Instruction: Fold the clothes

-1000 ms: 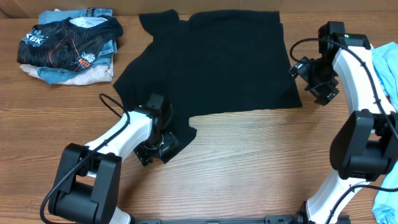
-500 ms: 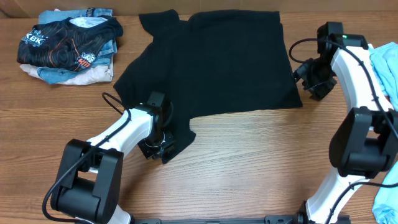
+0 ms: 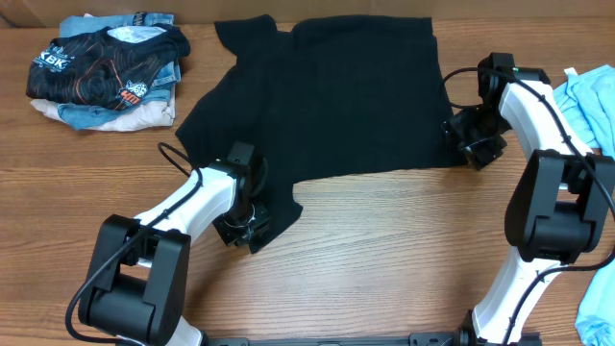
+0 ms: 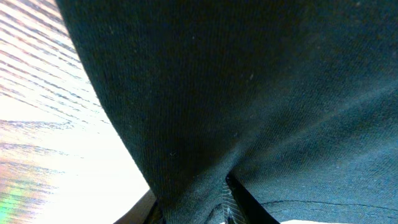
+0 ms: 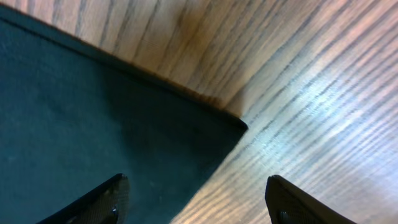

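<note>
Black T-shirt [image 3: 336,96]: plain, short-sleeved, soft cloth. It lies spread nearly flat at the far middle of the brown wood-grain table [image 3: 384,250], with no fold made yet. Its near-left corner trails toward the robot, apart from the straight near side edge.
Stack of folded garments [image 3: 106,72]: a black shirt with orange-and-white print lies on top of denim and pale cloth at the far left. It is well apart from the T-shirt, probably set aside.
Pale blue cloth [image 3: 591,101]: a crumpled piece at the right edge, beside the right arm, touching nothing in play.
Left gripper [image 3: 245,221]: sits on the trailing near-left corner. Black fabric fills its wrist view and gathers to a crease at one finger, so the jaws look nipped on a fold of cloth, likely to lift that corner.
Right gripper [image 3: 471,144]: at the near-right corner, with its fingers spread to either side of the corner tip and holding nothing. It seems poised to pinch so both corners rise together.
</note>
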Robot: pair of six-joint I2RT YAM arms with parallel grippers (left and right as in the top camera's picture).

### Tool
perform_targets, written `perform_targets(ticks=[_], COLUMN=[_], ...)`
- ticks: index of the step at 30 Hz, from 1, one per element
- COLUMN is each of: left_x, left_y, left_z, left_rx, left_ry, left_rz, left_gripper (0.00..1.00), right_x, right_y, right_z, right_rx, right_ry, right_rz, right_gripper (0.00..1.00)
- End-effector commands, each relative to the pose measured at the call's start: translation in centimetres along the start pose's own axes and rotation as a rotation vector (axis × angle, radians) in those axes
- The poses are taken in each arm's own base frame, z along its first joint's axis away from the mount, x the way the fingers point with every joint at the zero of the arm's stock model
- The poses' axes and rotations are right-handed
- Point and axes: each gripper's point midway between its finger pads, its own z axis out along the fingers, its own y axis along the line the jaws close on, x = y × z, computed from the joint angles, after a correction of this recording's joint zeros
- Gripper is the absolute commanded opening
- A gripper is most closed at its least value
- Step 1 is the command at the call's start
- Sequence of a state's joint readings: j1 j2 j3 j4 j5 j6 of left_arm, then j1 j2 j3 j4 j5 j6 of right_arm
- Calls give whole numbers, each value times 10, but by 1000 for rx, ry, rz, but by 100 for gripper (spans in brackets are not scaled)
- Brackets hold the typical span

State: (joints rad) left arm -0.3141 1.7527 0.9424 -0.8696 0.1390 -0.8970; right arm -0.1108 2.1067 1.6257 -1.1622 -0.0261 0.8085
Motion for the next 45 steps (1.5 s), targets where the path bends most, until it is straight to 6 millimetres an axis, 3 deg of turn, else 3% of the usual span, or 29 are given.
perform_targets(ticks=[1,18,27,30,33,35,40,45], left_x=[8,9,9,9,9,9,12,21], left_y=[25,26,26,26,26,27,32,45], left_z=[21,21,21,21,21,21,20,15], left_rx=[-109,-114,-114,-115,-117,-117,-141,-192], left_ry=[41,46,47,47,48,48,59,87], left_rz=[10,26,28,28,27,28,25,20], left_gripper=[30,29,26,21,6,4,4,4], right_x=[1,-1,-1,-1,-1,-1,2,6], right_y=[-2,-7,-10,-10,-10,-11,-15,-33], right_z=[4,23,35,35,35,35,35,33], right_rx=[0,4,5,5,4,9,27,83], right_ry=[6,-21,-29,-29,-29,-30,-21,11], right_rz=[54,59,63,63,63,63,65,147], right_gripper=[73,72,64,57,43,28,6,4])
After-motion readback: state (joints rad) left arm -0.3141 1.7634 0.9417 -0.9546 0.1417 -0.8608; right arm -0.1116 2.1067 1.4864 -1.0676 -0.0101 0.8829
